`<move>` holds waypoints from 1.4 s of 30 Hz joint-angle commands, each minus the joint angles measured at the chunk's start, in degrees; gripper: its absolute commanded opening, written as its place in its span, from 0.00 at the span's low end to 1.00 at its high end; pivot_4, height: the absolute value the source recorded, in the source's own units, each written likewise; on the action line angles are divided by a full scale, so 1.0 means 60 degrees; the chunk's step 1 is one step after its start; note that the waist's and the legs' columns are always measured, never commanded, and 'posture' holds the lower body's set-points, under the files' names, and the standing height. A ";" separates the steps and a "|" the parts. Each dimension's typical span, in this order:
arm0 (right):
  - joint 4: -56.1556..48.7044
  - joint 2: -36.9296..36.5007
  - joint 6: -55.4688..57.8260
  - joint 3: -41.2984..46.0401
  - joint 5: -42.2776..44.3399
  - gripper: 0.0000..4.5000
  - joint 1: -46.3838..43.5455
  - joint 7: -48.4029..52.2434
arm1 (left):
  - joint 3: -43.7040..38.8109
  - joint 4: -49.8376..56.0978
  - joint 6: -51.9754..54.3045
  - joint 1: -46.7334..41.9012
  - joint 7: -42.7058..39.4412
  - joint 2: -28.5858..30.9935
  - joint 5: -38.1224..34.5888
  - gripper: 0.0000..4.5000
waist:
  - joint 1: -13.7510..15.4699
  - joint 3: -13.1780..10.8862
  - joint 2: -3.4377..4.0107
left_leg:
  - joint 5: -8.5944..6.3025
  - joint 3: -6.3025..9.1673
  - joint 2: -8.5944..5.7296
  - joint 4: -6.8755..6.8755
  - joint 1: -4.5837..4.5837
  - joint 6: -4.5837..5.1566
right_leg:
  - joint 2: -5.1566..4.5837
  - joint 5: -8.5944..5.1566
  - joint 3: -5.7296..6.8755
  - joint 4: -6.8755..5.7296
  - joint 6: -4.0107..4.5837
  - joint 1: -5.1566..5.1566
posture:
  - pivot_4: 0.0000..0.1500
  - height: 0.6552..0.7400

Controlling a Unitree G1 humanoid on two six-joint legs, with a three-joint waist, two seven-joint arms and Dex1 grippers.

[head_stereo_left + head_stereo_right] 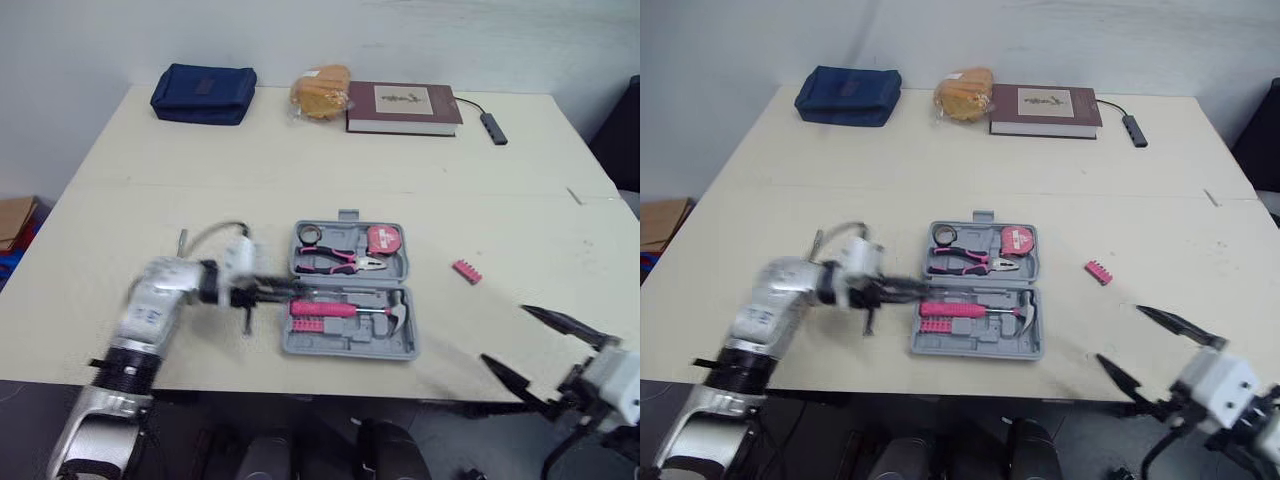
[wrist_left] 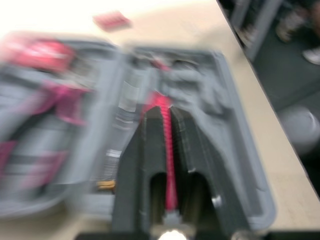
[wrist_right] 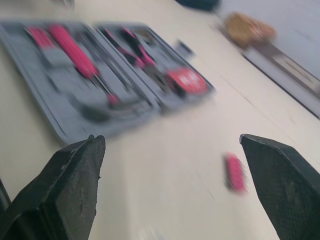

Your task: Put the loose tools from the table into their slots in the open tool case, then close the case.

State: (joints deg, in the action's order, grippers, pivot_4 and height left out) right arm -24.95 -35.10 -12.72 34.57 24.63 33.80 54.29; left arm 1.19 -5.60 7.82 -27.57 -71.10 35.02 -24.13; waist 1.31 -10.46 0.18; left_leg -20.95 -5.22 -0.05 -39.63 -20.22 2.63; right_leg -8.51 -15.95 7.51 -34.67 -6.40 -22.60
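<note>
Reaching in from the lower left, the left gripper (image 1: 288, 293) is closed and empty above the pink-handled tool (image 1: 325, 308) in the open tool case (image 1: 345, 350), mid-worktop (image 1: 300, 170). The right gripper (image 1: 503, 333) is hanging open at lower right, the pink bit holder (image 1: 466, 271) lying loose nearby. Releasing a tool off-slot would leave it sitting proud, blocking the lid.

Grey tool case (image 1: 346, 351) open flat; pink bit strip (image 1: 466, 271) lies loose, right of it.

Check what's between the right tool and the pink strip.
Nothing: bare table from right tool to pink strip, seen in left eye and right wrist views.
</note>
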 commanded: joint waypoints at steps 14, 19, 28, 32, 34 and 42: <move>0.6925 0.0667 -0.3513 0.3551 0.0133 1.00 0.0681 -0.0632 | -0.5238 -0.7241 -0.3325 0.1777 0.2538 0.3604 0.0449 0.99 | -0.0201 -0.0008 0.0005 | -0.0065 -0.0015 0.0003 0.0072 0.0026 -0.0056 | -0.0028 -0.0006 -0.0011 0.0059 0.0014 -0.0012 | 1.00 1.00; 0.7668 0.0797 -0.3706 0.3638 0.0617 1.00 0.0796 -0.0652 | -0.5350 -0.8172 -0.3724 0.2087 0.2394 0.3899 0.0656 0.99 | -0.0244 -0.0007 0.0014 | -0.0048 -0.0033 0.0010 0.0096 0.0041 -0.0023 | -0.0028 -0.0016 -0.0003 0.0038 0.0029 -0.0006 | 1.00 1.00; 0.6627 0.0369 -0.2694 0.2452 0.1101 1.00 -0.0277 -0.0492 | -0.4457 -0.6135 -0.3010 0.1387 0.1363 0.2796 0.0296 0.99 | -0.0240 -0.0003 0.0008 | -0.0086 -0.0079 0.0033 0.0097 0.0155 -0.0096 | -0.0029 -0.0026 -0.0071 0.0016 0.0050 0.0034 | 1.00 1.00; 0.5366 -0.0304 -0.1045 0.1288 0.0856 1.00 -0.1427 -0.1042 | -0.3980 -0.4347 -0.2593 0.1231 0.1252 0.2075 0.0000 0.99 | -0.0267 -0.0008 0.0020 | -0.0091 -0.0107 0.0034 0.0099 0.0151 -0.0108 | -0.0022 -0.0030 -0.0095 -0.0004 0.0058 0.0006 | 1.00 1.00; 0.4876 -0.0741 0.0199 0.0714 0.0649 1.00 -0.1926 -0.1477 | -0.3769 -0.3387 -0.2120 0.1125 0.1382 0.1703 -0.0217 0.99 | -0.0289 -0.0009 0.0022 | -0.0092 -0.0120 0.0043 0.0100 0.0150 -0.0105 | -0.0010 -0.0031 -0.0100 -0.0015 0.0060 0.0002 | 1.00 1.00; 0.4717 -0.1697 0.3295 -0.1554 0.0713 1.00 -0.5338 -0.1570 | -0.2393 -0.0089 -0.0179 0.0927 0.1355 0.0774 -0.0927 0.99 | -0.0237 -0.0013 0.0020 | -0.0061 -0.0126 0.0047 0.0095 0.0143 -0.0051 | 0.0007 -0.0031 -0.0093 -0.0032 0.0060 0.0003 | 1.00 1.00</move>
State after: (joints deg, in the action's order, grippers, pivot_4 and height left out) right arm 1.83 -43.80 2.06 28.07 28.70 6.50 44.55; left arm -14.51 -12.59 2.97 -20.93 -63.47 40.60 -26.80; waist -0.11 -10.53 0.30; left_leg -21.32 -5.98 0.23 -39.06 -19.37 2.33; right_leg -8.46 -16.13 6.96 -34.86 -6.04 -22.59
